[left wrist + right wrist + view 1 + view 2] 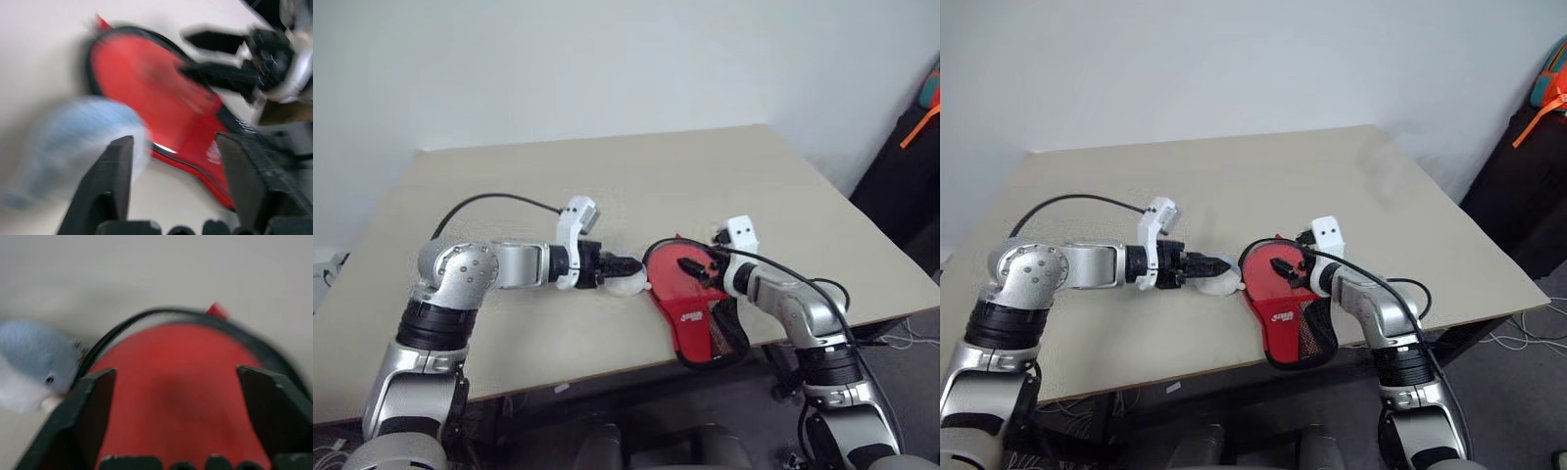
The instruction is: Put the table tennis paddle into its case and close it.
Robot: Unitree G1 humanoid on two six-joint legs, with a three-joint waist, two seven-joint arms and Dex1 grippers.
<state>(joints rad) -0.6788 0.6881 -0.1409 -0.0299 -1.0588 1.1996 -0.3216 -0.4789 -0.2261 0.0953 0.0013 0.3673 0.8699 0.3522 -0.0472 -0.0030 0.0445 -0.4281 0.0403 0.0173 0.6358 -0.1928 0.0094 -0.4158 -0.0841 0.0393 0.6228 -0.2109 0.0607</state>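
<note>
The table tennis paddle (pixel 677 282) lies flat with its red face up, inside the open case (pixel 725 340). The case's black piping (pixel 161 313) rings the paddle, and its handle end reaches the table's front edge. My right gripper (pixel 697 268) hovers open just over the red face (pixel 176 391), fingers wide apart with nothing between them. My left gripper (pixel 630 265) is open beside the paddle's left rim. Its tips are at a pale rounded object (pixel 625 285), which sits against one finger (pixel 115 166) in the left wrist view. The case's handle end is in plain view left of my right arm.
The beige table (pixel 607 176) stretches bare behind and to the left of the case. A dark bag with an orange strap (pixel 922 122) stands off the table at the far right. Cables lie on the floor below the right front corner.
</note>
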